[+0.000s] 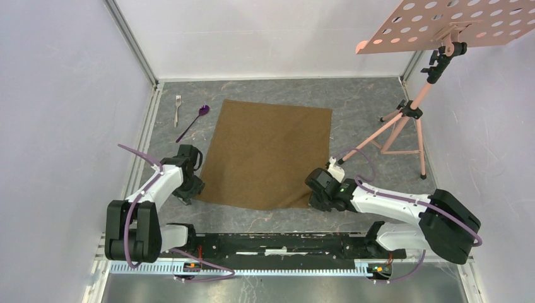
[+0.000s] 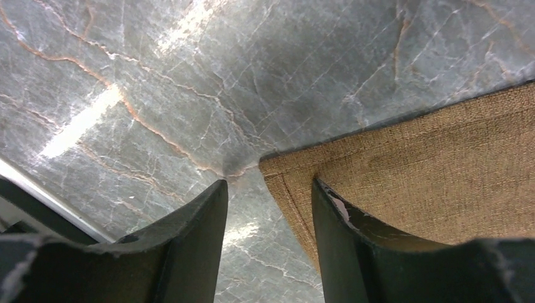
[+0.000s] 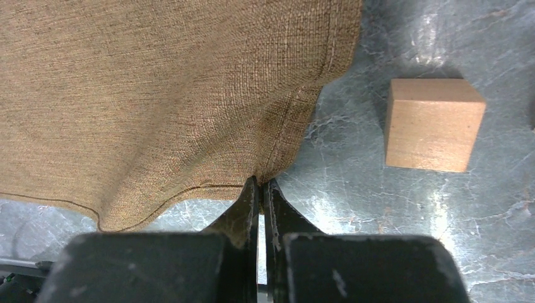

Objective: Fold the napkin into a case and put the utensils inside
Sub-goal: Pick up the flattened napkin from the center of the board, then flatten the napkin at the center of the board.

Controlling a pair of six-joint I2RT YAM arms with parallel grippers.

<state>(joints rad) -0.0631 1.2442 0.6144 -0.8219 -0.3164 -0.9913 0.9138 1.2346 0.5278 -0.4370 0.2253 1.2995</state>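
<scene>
Right gripper (image 3: 262, 183) pinched tight on near-right corner of napkin (image 1: 268, 151), cloth puckering at jaws; wooden block (image 3: 434, 124) near that corner. Left gripper (image 2: 265, 187) half-open, straddling near-left corner, not clamped. Napkin spread flat mid-bench (image 1: 277, 218). Fork (image 1: 178, 108), purple spoon (image 1: 194, 121) side by side off far-left corner.

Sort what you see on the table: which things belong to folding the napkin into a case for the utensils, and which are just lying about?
Belongs to the job: brown napkin; silver fork; purple spoon.

Just lying about: wooden block; pink tripod stand with a perforated tray.
</scene>
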